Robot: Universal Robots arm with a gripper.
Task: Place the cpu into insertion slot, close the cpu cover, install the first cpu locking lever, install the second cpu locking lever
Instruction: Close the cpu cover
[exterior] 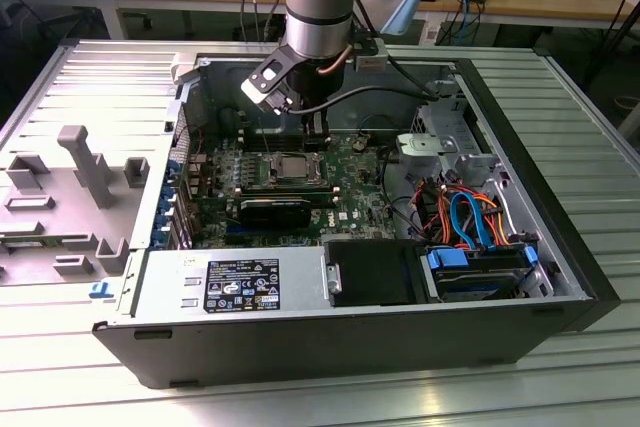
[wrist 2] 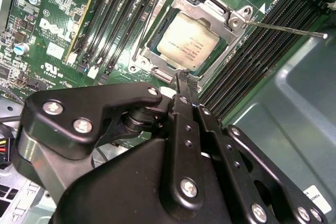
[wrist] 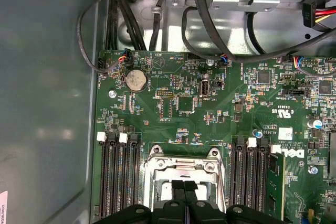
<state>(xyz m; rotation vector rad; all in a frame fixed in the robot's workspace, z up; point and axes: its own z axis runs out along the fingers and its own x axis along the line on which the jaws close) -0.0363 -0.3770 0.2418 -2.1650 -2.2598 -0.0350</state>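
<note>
- Scanning from the exterior view's left, I find the cpu (exterior: 289, 169) flat in the insertion slot (wrist 2: 140, 62); I judge it light, rigid, fragile: edges only.
- The cpu cover (wrist 2: 207, 6) lies around it: thin, stiff plate.
- My claw (exterior: 318, 145) hangs just beside, pinched narrow, nothing visible between its tips.
- One locking lever (wrist 2: 283, 29) juts free: springy wire, best hooked near its end.

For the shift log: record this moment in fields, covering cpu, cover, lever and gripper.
cpu: seated in the insertion slot, metal top up
cpu cover: lying down over the chip's edges
locking lever: one thin rod sticks out sideways from a socket corner, over the memory slots
gripper: low at the socket's edge, jaws together
</note>
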